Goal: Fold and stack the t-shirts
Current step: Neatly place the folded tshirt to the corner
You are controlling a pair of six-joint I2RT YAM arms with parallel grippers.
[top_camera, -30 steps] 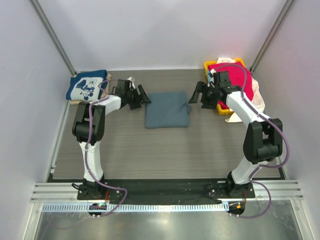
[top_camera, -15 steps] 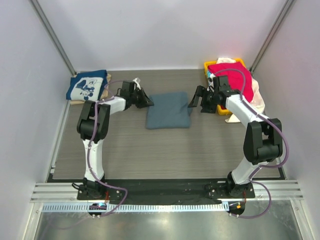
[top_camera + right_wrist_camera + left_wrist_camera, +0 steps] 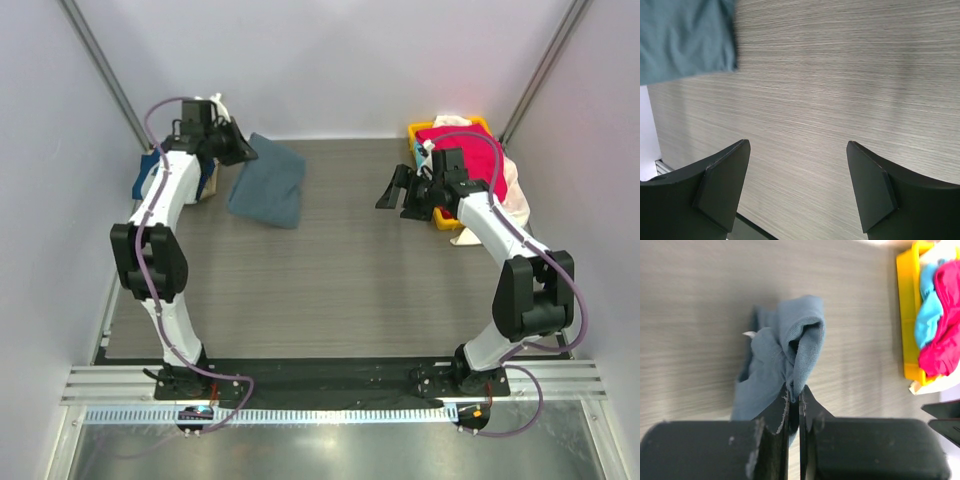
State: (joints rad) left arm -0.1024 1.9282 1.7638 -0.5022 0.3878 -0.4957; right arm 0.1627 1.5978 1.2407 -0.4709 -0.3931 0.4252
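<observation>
**Top external view.** The left arm extends to the back-left corner of the table [image 3: 340, 290]. The left gripper [image 3: 243, 152] is pinched on an edge of the slate blue-grey t-shirt [image 3: 268, 182]. This shirt is folded into a rectangle, just beside the navy t-shirt [image 3: 143, 182]. The right arm bends inward, and the right gripper [image 3: 398, 200] has its fingers spread beside the yellow basket [image 3: 416, 131]. The basket holds a red t-shirt [image 3: 458, 150], and a cream t-shirt [image 3: 512, 185] is draped over its right side.

**Left wrist view.** The fingertips meet on a fold of the blue-grey shirt. The rest of the shirt trails ahead in loose folds, and it cannot be told whether it touches the table. The basket shows a turquoise t-shirt [image 3: 929, 310] beside the red one.

**Right wrist view.** The jaws stand wide apart over bare table. A corner of the blue-grey shirt lies at the upper left.
</observation>
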